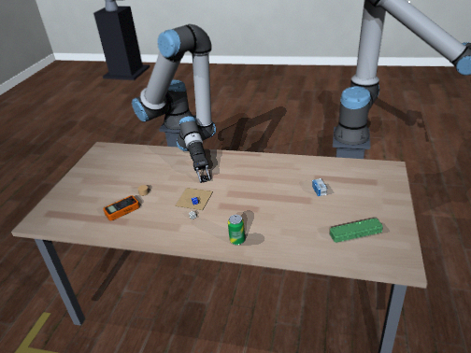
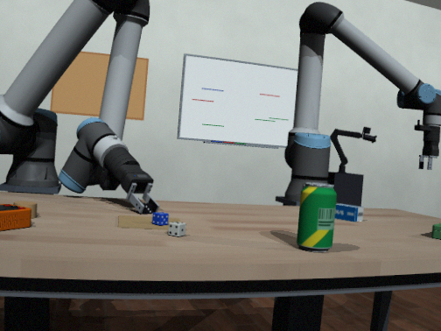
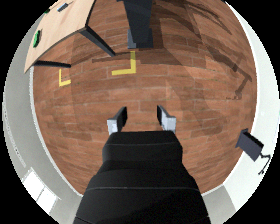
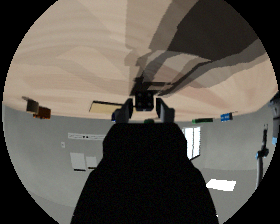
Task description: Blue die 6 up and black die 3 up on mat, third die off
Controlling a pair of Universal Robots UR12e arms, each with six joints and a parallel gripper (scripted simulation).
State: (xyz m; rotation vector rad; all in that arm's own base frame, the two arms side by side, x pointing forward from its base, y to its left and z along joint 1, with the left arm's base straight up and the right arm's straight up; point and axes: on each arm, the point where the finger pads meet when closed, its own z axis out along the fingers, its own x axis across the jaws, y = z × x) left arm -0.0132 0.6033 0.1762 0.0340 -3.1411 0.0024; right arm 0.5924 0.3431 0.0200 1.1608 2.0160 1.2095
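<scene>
The right gripper [image 1: 204,176] [image 2: 146,207] [image 4: 144,104], fingers apart around the unclamped black die [image 1: 204,178] [image 4: 144,101] behind the mat [image 1: 186,200] [image 2: 136,221] [image 4: 106,107], should back off straight, without nudging the die, before regripping.

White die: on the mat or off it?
Off. In the top view the white die sits on the wood, just past the edge of the mat.

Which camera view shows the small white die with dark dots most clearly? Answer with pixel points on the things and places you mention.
The exterior view: the white die [image 1: 192,215] [image 2: 177,228] is larger there, with dots readable on its side. The top view shows it small, beside the mat. I cannot make it out in either wrist view.
</scene>
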